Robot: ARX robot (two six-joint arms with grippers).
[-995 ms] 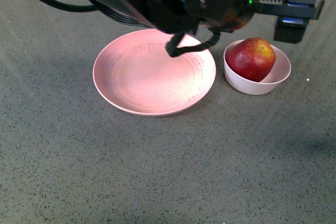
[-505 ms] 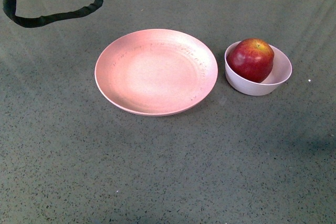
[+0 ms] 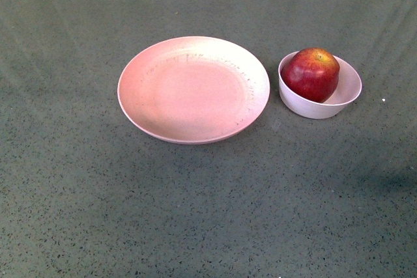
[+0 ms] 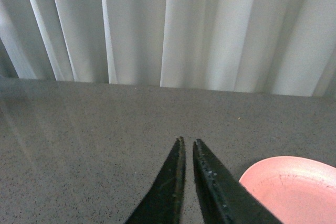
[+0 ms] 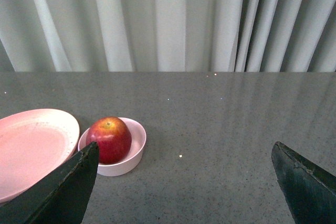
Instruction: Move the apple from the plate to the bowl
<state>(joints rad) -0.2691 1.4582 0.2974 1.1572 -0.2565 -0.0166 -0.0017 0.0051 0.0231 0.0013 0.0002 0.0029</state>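
The dark-red apple [image 3: 311,73] sits inside the small pale bowl [image 3: 345,89], right of the empty pink plate [image 3: 193,89] in the front view. Neither arm shows in the front view. In the right wrist view my right gripper [image 5: 186,153] is wide open and empty, held back from the apple [image 5: 109,139] in the bowl [image 5: 135,145], with the plate [image 5: 31,148] beside it. In the left wrist view my left gripper [image 4: 188,141] is shut on nothing above the table, with the plate's rim [image 4: 294,182] to one side.
A grey speckled tabletop [image 3: 195,200] spreads around the plate and bowl. Pale curtains [image 5: 157,19] hang behind the table's far edge.
The arm that crossed the top of the front view a second ago has drawn back and out of that view. The apple stays in the bowl.
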